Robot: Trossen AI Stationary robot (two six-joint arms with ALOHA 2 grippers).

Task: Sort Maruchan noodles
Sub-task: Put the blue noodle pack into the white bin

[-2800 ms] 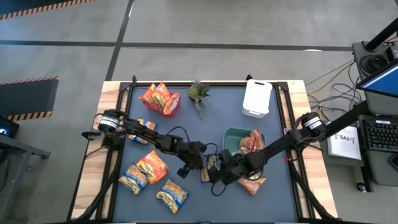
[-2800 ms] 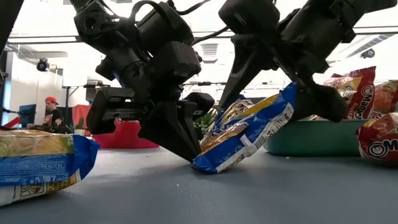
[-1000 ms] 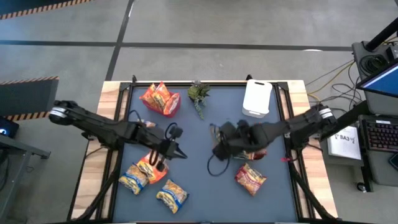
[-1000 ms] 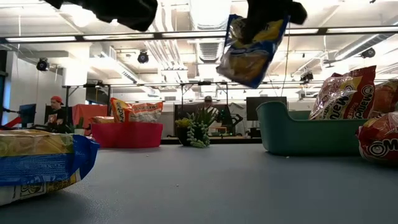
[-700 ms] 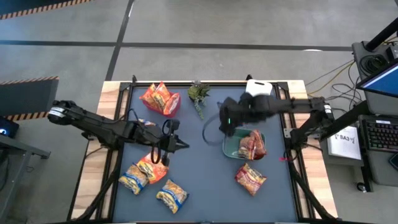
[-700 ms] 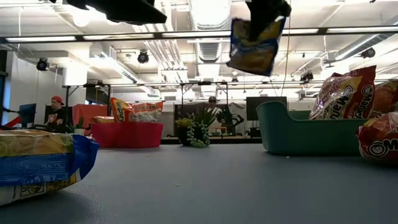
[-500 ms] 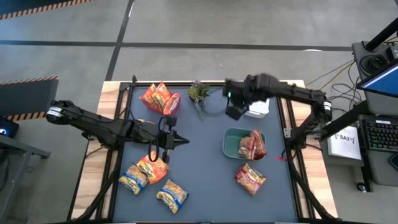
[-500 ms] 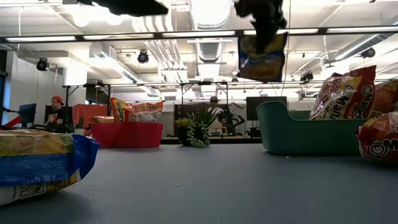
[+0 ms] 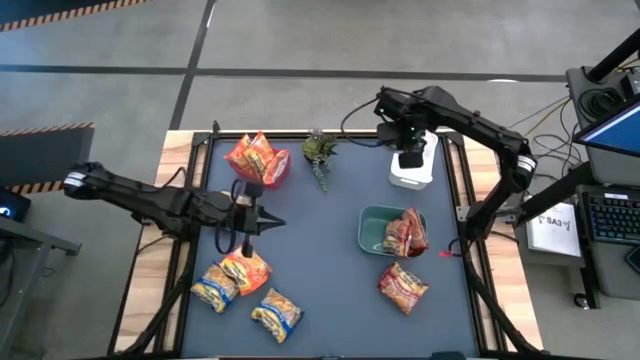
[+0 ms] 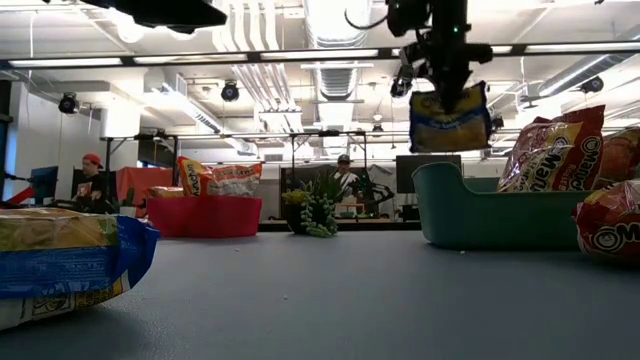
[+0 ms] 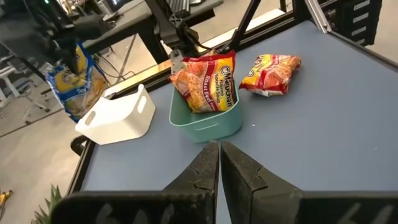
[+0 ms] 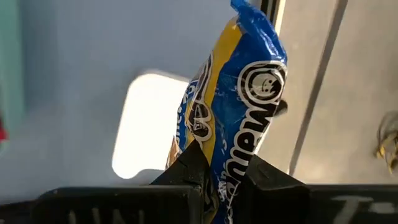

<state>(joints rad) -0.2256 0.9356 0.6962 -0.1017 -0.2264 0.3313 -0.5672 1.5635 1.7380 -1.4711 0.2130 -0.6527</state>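
- While the yellow-and-blue noodle packet [image 12: 233, 118] hangs above the white bin [image 9: 412, 162], I read the right gripper [image 9: 411, 141] as clamped on it.
- Left gripper [image 9: 262, 220]: fingers together, empty, over the mat [image 9: 330, 300] beside the orange packets [image 9: 243, 270].

A robotics lab: open ceiling ducts [image 10: 330, 75], rows of desks with monitors [image 10: 425, 170], a seated person [image 10: 85, 185], taped floor [image 9: 45, 135].

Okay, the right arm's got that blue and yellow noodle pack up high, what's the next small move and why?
Probably lower it and open over the white bin: the right pincer holds the yellow-and-blue packet above that bin, which looks empty, while red packets fill the teal bin.
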